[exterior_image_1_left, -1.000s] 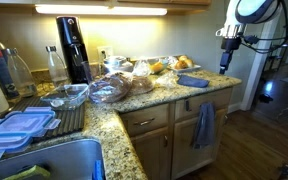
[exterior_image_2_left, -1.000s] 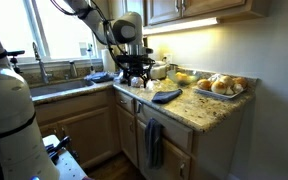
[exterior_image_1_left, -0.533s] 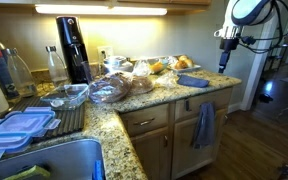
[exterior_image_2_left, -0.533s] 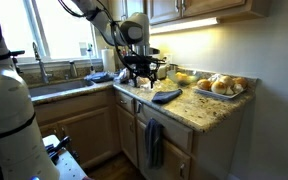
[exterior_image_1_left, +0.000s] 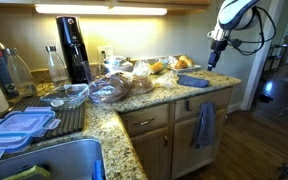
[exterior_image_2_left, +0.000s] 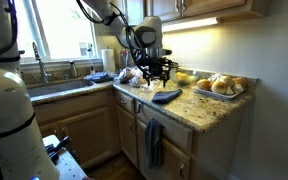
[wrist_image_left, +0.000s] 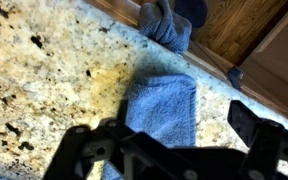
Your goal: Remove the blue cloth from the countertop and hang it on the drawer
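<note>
End effector (wrist_image_left: 161,128) spread wide, empty, above blue cloth (wrist_image_left: 164,95) at frame centre. Risk: shallow pinch grabs top fold only, cloth slips off near worktop (wrist_image_left: 44,80) edge.

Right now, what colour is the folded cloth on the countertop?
The cloth is blue, clearest in wrist view.

text: none legible | labels: none | brands: none
</note>
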Robot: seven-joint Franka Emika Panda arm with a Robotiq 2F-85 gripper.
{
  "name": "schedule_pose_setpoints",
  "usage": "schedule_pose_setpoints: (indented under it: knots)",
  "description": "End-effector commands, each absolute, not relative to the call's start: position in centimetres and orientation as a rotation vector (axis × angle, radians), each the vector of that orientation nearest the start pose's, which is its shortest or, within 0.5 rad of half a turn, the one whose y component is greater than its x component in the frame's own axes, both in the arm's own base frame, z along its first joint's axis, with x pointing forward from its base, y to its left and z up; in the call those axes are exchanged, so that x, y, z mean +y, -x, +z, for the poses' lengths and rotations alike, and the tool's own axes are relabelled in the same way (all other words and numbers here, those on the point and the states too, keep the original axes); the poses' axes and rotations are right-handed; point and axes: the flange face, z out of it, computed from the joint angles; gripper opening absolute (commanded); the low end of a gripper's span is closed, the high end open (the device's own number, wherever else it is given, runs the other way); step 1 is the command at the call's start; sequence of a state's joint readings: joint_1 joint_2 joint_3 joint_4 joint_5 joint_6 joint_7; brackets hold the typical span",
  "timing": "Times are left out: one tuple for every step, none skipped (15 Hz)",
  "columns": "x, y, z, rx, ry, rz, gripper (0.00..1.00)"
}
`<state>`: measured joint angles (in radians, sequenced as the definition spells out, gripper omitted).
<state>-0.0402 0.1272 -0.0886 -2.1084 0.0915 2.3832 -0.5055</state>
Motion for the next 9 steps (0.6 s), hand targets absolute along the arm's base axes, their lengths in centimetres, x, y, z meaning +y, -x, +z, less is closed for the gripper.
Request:
schedule_pose_setpoints:
  knots:
    - [-7.88, -60.27, 36.56, -0.436, 3.082, -0.378, 1.00]
    - [-7.85, -60.83, 36.39, -0.439, 3.078, -0.411, 1.00]
    - [-7.78, -61.19, 36.28, -0.447, 3.082, -0.417, 1.00]
    - [-7.35, -60.34, 36.26, -0.460, 3.089, -0.366, 1.00]
    - [-7.23, -60.63, 35.94, -0.465, 3.088, -0.364, 1.00]
    - [-7.09, -60.66, 35.74, -0.468, 3.087, -0.359, 1.00]
    - [-7.02, -60.67, 35.73, -0.470, 3.086, -0.358, 1.00]
    - [-6.96, -60.68, 35.74, -0.471, 3.086, -0.359, 1.00]
    - [-6.96, -60.68, 35.73, -0.471, 3.086, -0.359, 1.00]
